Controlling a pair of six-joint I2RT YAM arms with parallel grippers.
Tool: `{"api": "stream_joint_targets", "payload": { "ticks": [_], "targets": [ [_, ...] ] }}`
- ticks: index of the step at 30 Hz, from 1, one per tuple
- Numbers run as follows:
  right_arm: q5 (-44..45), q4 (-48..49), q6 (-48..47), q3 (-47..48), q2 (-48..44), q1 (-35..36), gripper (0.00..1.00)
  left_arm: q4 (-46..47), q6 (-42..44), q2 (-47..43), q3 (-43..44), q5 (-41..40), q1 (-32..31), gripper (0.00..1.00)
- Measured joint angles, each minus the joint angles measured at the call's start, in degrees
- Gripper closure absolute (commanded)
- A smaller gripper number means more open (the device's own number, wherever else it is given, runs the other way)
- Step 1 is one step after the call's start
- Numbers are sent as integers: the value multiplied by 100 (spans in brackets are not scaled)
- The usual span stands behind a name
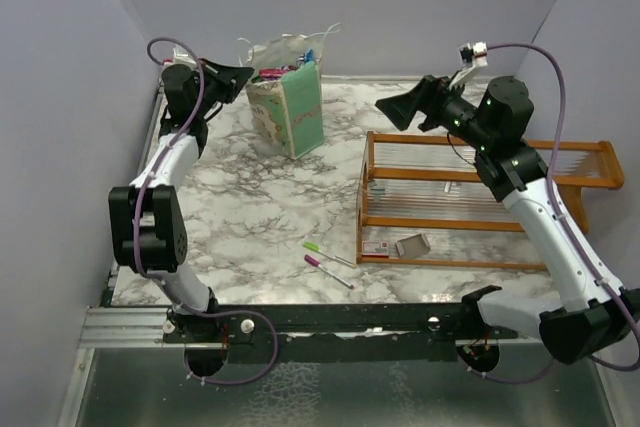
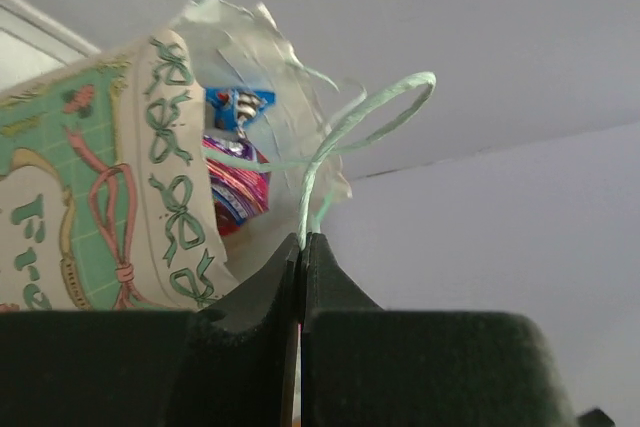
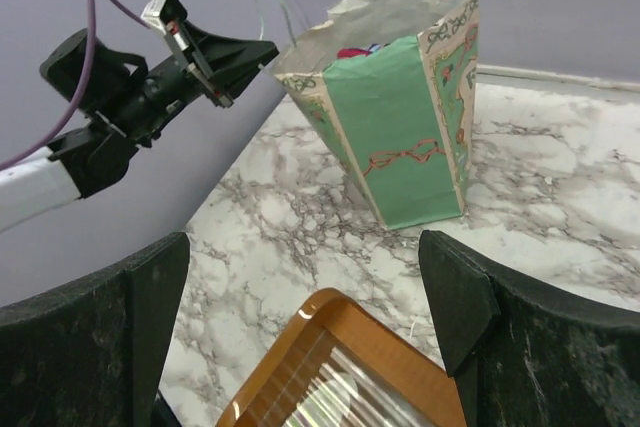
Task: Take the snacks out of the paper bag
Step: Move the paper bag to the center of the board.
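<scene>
While the left gripper [image 2: 302, 243] has its jaws shut together on the string handle [image 2: 365, 117], pinching the loop right at the tips, the bag [image 1: 290, 107] stands upright at the far left of the table [image 1: 250, 207] with its mouth open. Snacks [image 2: 238, 172] are inside it, with red/purple and blue packets showing just under the rim. Right gripper [image 1: 392, 105] hovers with jaws wide apart and holds nothing. It sits above the far-left corner of the rack [image 1: 480, 197], aimed at the bag but well apart from it. Two small flat items lie at the rack's near edge; can't tell what they are. Pens [image 1: 328, 259] near the front aren't involved.

My read: left is anchoring the bag by the handle so right can reach in. Extraction hasn't started.

Next move calls for:
- right over the mouth, down between the walls
- close on the top packet, lift straight out
- left holding the handle taut without hoisting the bag

Risks: the thin string could slip from the tips, the light bag could tip or drag, and the crumpled far rim could foul a finger.
</scene>
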Motion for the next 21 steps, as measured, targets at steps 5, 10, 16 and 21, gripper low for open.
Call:
{"api": "stream_joint_targets", "payload": {
  "ticks": [5, 10, 16, 21],
  "targets": [
    [-188, -39, 50, 693, 713, 138, 3, -83, 365, -1040, -966, 352, 116, 100],
    [-192, -59, 177, 1213, 1423, 505, 6, -540, 793, -2262, -1812, 535, 122, 100],
    [-160, -175, 330, 2022, 2540, 1034, 9, -1681, 1401, -3543, -2433, 538, 122, 100],
    [-35, -330, 317, 3469, 3807, 1449, 9, -2691, 1989, -4063, -2439, 461, 120, 100]
  ]
}}
